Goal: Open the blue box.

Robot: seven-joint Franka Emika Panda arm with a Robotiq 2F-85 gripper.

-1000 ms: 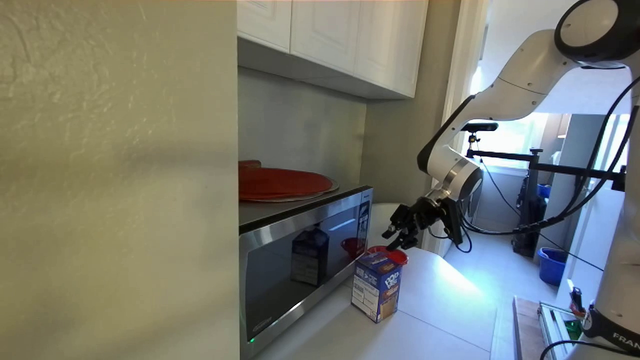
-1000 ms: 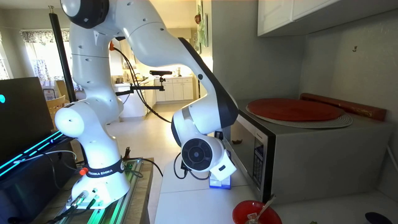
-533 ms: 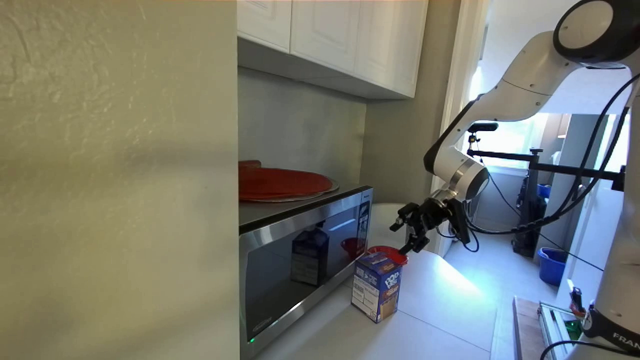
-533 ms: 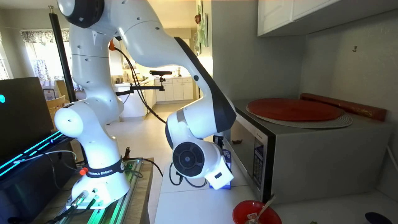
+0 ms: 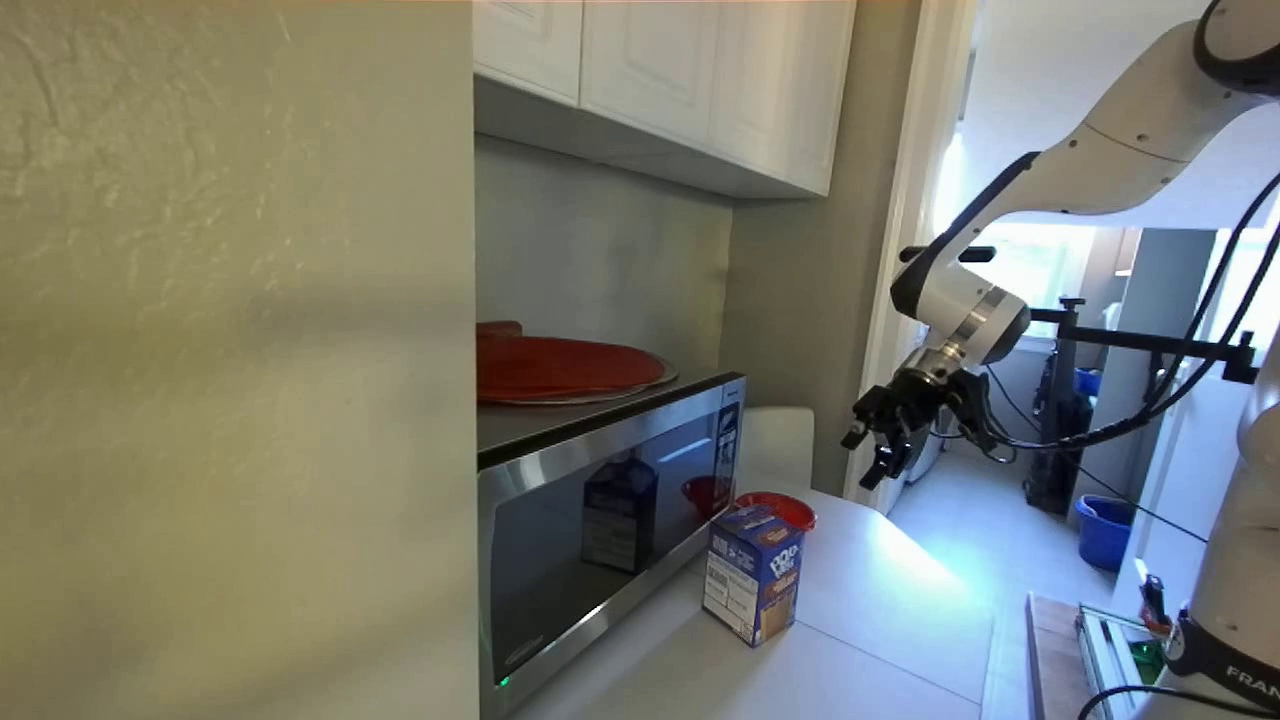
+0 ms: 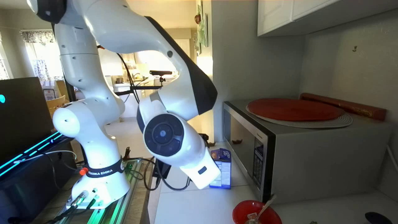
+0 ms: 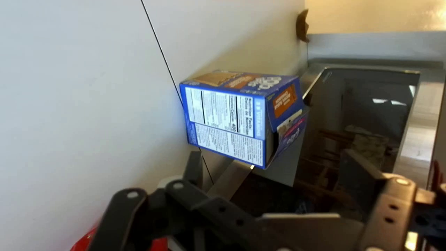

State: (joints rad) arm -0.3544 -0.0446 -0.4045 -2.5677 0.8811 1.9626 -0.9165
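The blue box (image 5: 752, 580) stands upright on the white counter, close to the microwave's front. At its top end in the wrist view, a purple-blue flap (image 7: 293, 135) tilts away from the orange-labelled top panel (image 7: 285, 101), leaving a narrow dark gap between them. My gripper (image 5: 862, 462) hangs above the counter, clear of the box and off to its right in that exterior view. Its fingers are spread wide with nothing held between them, and the box (image 7: 223, 115) lies beyond the gripper (image 7: 277, 170). The arm covers part of the box (image 6: 225, 171) in an exterior view.
A microwave (image 6: 326, 165) bears a round red mat (image 6: 295, 109) and borders the box's side of the counter (image 5: 860, 640). Behind the box in an exterior view sits a red bowl (image 5: 788, 508); a spoon (image 6: 265, 206) rests in it. Cabinets (image 5: 650, 70) hang above.
My gripper has drawn back from above the box, up and to the right in an exterior view, and its fingers have spread wider. The box has stayed in place.
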